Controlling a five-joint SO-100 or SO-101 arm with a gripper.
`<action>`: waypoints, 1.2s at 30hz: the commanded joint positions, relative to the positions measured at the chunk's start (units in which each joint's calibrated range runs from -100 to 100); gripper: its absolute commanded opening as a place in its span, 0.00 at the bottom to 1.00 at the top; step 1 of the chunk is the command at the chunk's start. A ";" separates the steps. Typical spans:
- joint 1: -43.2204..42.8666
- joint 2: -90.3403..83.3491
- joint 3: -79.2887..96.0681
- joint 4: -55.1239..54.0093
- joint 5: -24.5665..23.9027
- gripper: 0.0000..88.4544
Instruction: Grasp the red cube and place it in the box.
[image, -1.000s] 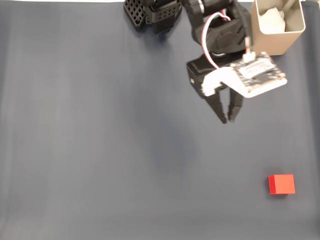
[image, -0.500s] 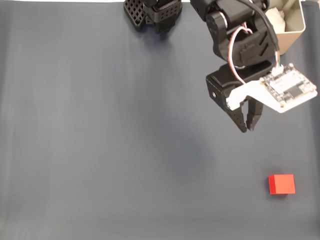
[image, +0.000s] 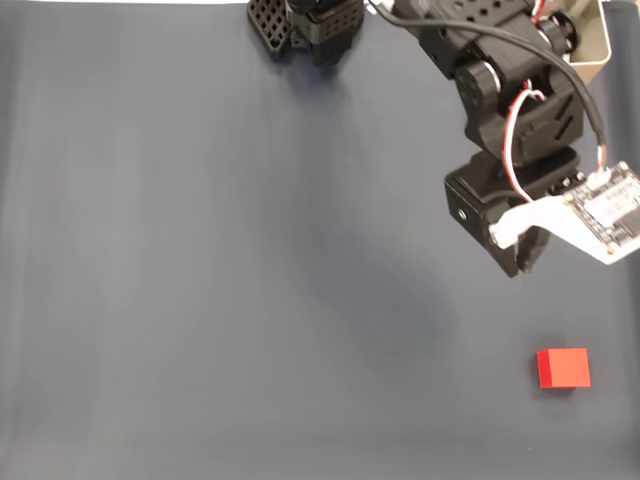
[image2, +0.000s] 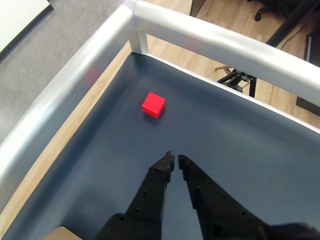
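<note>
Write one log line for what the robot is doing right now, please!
phase: reaching | gripper: shut, empty, above mat | red cube: on mat, ahead of fingertips, untouched | box: behind arm

Fixed view is looking straight down on the dark counter from well above, arm base at the top edge. Wrist view is riding behind the tool, facing obliquely forward-down, close in. Both are sharing the red cube.

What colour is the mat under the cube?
Dark navy blue mat, plain, clearest in the fixed view around the red cube.
</note>
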 joint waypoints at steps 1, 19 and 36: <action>-0.52 1.78 -6.23 0.54 -0.15 0.00; -0.73 22.75 -32.51 8.74 -0.24 0.02; 0.12 33.58 -46.38 11.53 -1.76 0.23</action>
